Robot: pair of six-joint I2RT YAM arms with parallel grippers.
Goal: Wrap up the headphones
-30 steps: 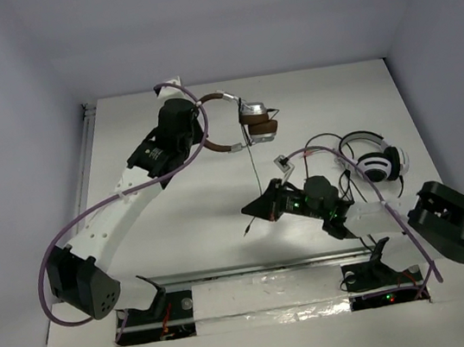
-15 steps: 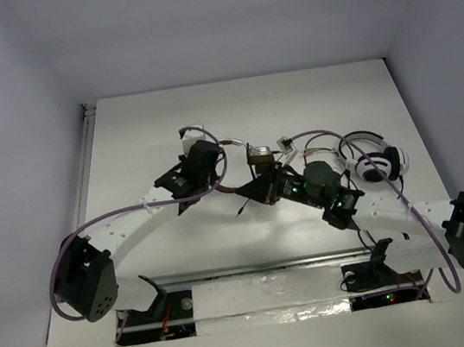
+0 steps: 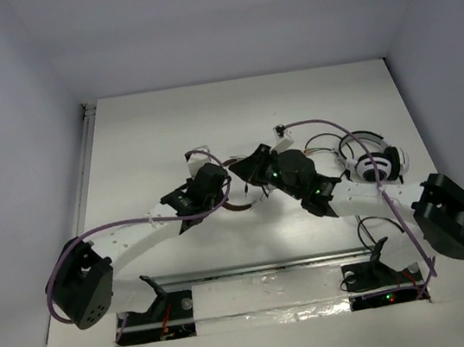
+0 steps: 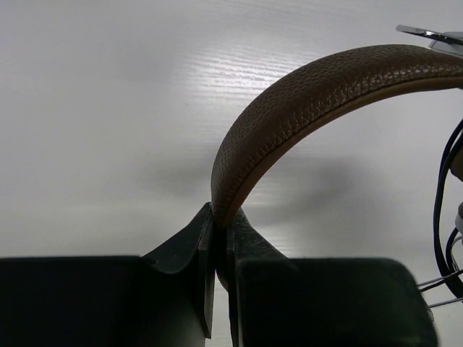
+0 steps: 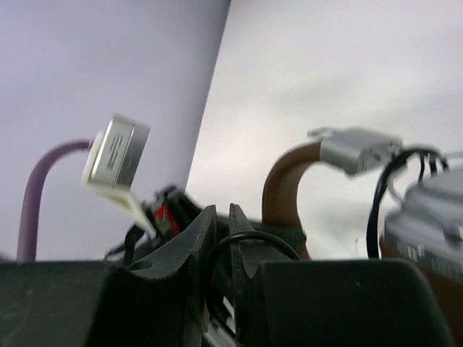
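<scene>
My left gripper (image 4: 217,242) pinches the brown leather-banded headphones (image 4: 311,94); right gripper (image 5: 223,231) slit-wide around thin black cable (image 5: 253,234), hold unclear.

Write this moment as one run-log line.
task: wrap headphones | left gripper: shut on headband | right gripper: cable between jaws, grip unclear | white headphones: on table

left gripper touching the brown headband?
Touching. Left wrist view shows the left gripper with jaws clamped on the brown headband, no gap.
</scene>
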